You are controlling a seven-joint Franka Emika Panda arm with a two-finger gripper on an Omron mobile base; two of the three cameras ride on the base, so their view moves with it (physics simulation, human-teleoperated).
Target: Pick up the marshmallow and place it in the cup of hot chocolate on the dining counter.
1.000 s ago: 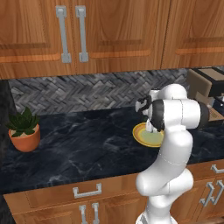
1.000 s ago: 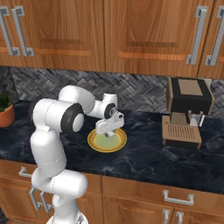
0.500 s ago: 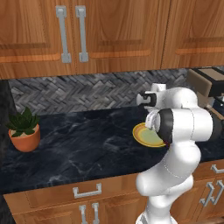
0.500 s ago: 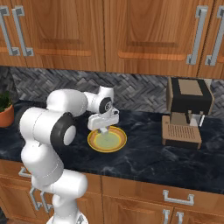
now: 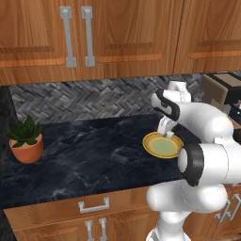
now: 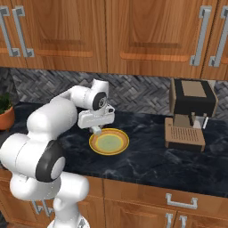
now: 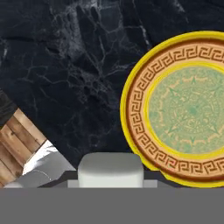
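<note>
Pick-up done, I judge: my gripper (image 6: 96, 130) pinches the marshmallow (image 7: 110, 170) just above the yellow plate (image 7: 183, 109); next, carry it to the hot-chocolate cup.

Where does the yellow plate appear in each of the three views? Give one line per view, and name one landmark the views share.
Left base view: the yellow plate lies right of centre on the dark counter, just beyond the white arm.
Right base view: the plate lies near the middle, below the gripper.
Hand view: the plate takes up the right side, cut by the edge.
Shared landmark: the black veined counter under it.
</note>
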